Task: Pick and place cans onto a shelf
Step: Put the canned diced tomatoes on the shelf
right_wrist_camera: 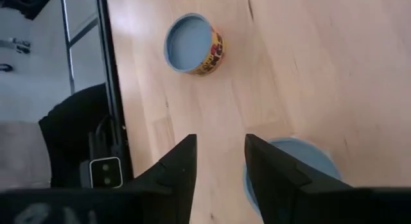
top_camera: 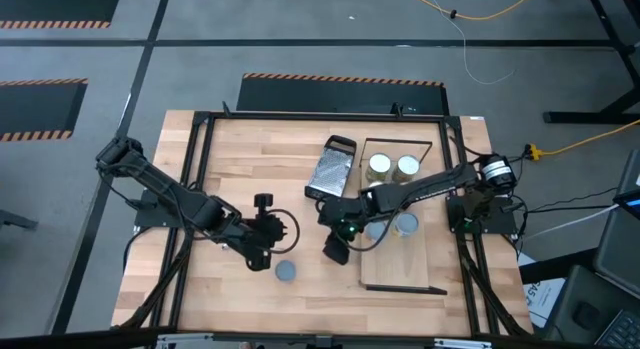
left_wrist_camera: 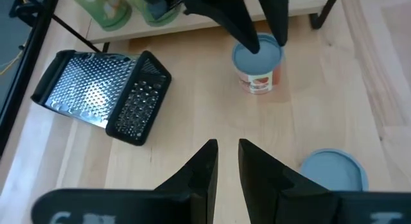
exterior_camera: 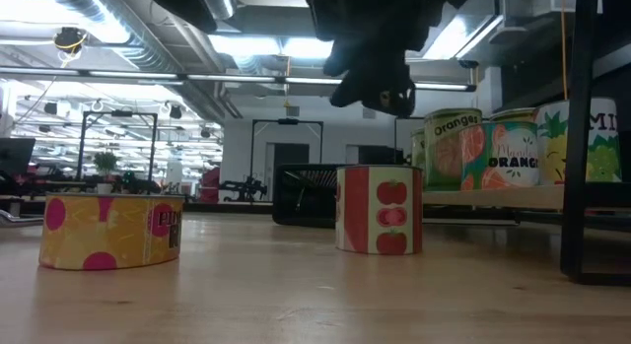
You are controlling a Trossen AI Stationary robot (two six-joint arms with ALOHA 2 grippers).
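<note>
A red tomato-label can point(exterior_camera: 380, 208) with a pale-blue top point(left_wrist_camera: 258, 57) stands on the table left of the shelf point(top_camera: 400, 267). My right gripper point(exterior_camera: 380, 93) hangs open above it without touching; in the right wrist view point(right_wrist_camera: 219, 163) the can's top point(right_wrist_camera: 292, 163) lies beside one finger. A yellow-and-pink can point(exterior_camera: 110, 231) stands nearer the front point(top_camera: 286, 271). My left gripper point(top_camera: 262, 239) hovers left of the red can, open by a narrow gap point(left_wrist_camera: 228, 156) and empty. Several cans point(top_camera: 392, 168) stand on the shelf.
A metal grater with a black frame point(top_camera: 332, 167) lies on the table just behind the right gripper, next to the shelf's far left corner. Dark frame rails point(top_camera: 195, 189) run along the table's sides. Bare wood lies at the table's far left.
</note>
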